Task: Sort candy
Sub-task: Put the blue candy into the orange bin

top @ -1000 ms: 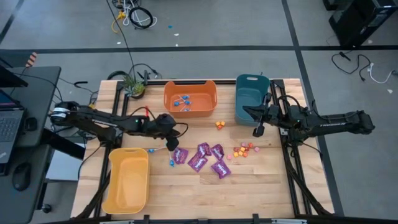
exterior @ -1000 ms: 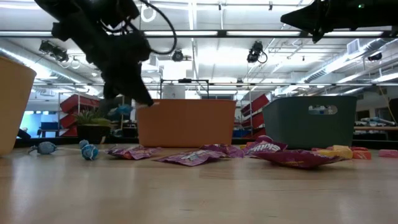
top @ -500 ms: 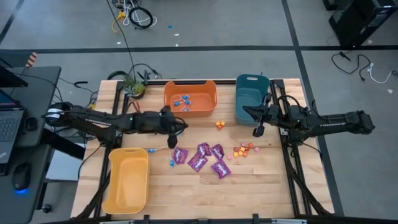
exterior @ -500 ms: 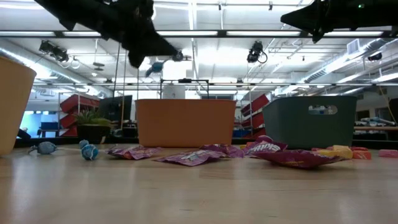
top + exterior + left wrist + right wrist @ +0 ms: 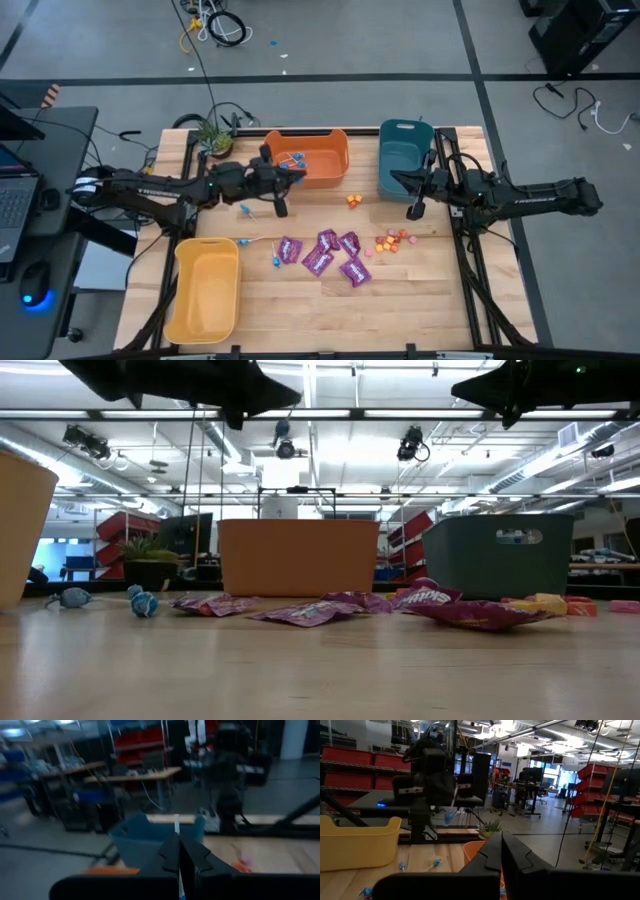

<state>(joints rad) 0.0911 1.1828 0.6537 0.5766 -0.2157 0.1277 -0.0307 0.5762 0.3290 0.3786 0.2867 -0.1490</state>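
High view: shiny purple flat packets (image 5: 330,252) are strewn on the wooden worktop (image 5: 400,300); both grippers' fingers are pressed together.

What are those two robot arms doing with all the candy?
They are sorting candy into bins. The left gripper is up in the air at the edge of the orange bin, pinching a blue lollipop by its stick. That bin already has a few blue lollipops inside. The right gripper waits, shut and empty, beside the teal bin. Still on the table are purple packets, small orange and pink pieces and a few more lollipops. The yellow bin looks empty.
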